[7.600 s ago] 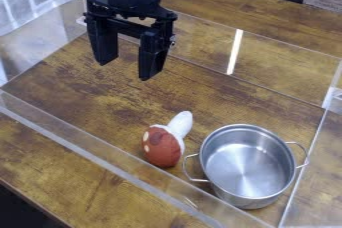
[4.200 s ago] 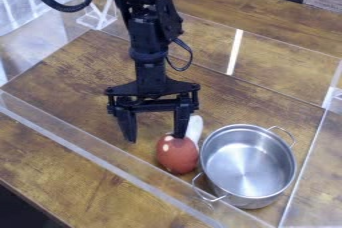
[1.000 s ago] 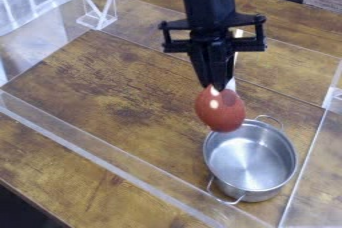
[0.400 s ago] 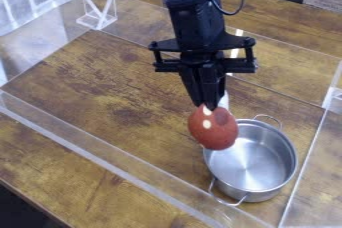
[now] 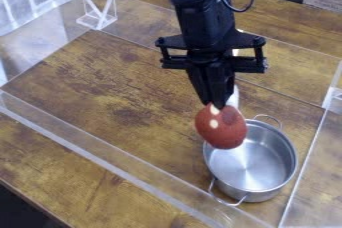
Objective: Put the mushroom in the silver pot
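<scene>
I've got the mushroom (image 5: 221, 127) lifted off the table (image 5: 80, 82), its stem pinched in the closed gripper (image 5: 218, 100), hanging over the left rim of the silver pot (image 5: 262, 164) near the table's front right corner; centring and releasing remain.

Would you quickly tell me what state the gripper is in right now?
Gripper: closed on the mushroom, held in the air beside the pot.
</scene>
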You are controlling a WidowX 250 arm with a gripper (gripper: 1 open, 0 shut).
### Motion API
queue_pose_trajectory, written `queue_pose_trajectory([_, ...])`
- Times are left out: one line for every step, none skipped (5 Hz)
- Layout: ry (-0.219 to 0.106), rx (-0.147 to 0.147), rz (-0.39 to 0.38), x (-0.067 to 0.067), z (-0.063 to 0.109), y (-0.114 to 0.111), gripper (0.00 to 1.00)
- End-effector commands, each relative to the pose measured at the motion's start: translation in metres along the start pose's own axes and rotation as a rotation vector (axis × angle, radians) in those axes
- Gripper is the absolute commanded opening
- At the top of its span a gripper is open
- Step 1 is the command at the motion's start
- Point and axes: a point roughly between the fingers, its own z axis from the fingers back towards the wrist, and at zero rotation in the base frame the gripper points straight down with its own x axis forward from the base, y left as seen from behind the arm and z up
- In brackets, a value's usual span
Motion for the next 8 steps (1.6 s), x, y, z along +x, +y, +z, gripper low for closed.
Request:
queue_pose_trajectory([-0.054,0.003,-0.037,0.011,0.012,0.01,0.0])
queue_pose_trajectory([-0.065,0.034,-0.018,0.005,0.018,0.014,0.0])
queue_pose_trajectory([-0.022,0.01,-0.09,0.0,0.016,-0.012,0.0])
queue_pose_trajectory([0.014,-0.01,-0.144,-0.001,0.0,-0.035,0.0])
queue_pose_trajectory([0.041,-0.031,-0.162,-0.004,-0.017,-0.051,0.0])
queue_pose_trajectory([0.056,-0.04,-0.143,-0.005,-0.038,-0.043,0.0])
queue_pose_trajectory([0.074,-0.031,-0.147,-0.005,-0.056,-0.031,0.0])
queue_pose_trajectory([0.093,-0.015,-0.149,-0.002,-0.072,-0.019,1.0])
